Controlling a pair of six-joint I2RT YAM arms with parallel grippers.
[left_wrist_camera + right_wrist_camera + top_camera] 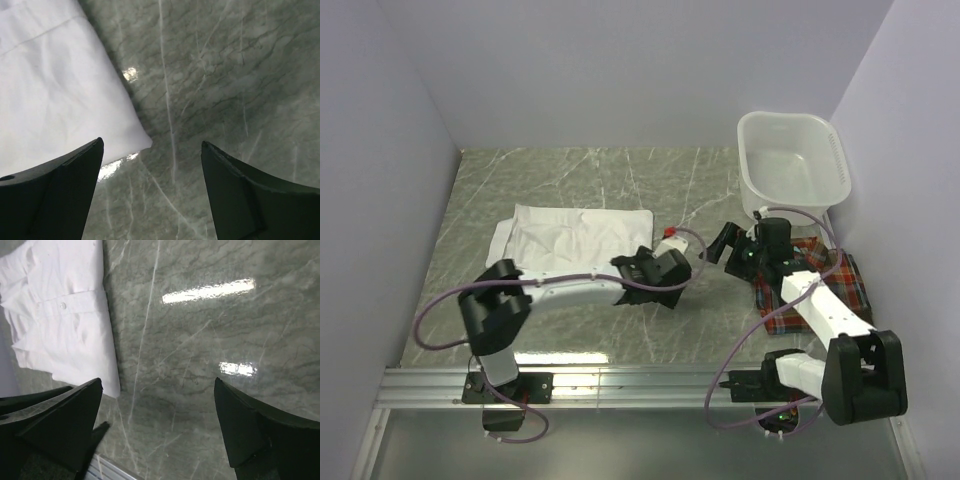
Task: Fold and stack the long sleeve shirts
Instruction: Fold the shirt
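Top external view shows a smooth, shiny table (620, 190) with a grey-green stone pattern and thin pale lines running across it. One soft white cloth shirt (570, 235) lies folded flat in a neat box shape at the middle left of the frame, with small wrinkles on top. One red, orange and dark checked cloth shirt (847, 285) lies folded at the right of the frame, well apart from the white one. One hard white plastic tub (752, 175) with round corners stands at the upper right, behind the checked shirt, and its smooth white inside shows down to the bottom. Down at the lower left, the left arm (570, 290), white with black joints, bends at its elbow and reaches low across to the right. Left wrist view shows the left claw (151, 145) spread wide with nothing between its dark fingers, just above the corner of the white shirt. From the lower right, the right arm (825, 315) stretches up and to the left, right over the checked shirt. Right wrist view shows the right claw (158, 381) spread wide too, holding nothing, over bare table, with the white shirt's button strip at the upper left of that frame.
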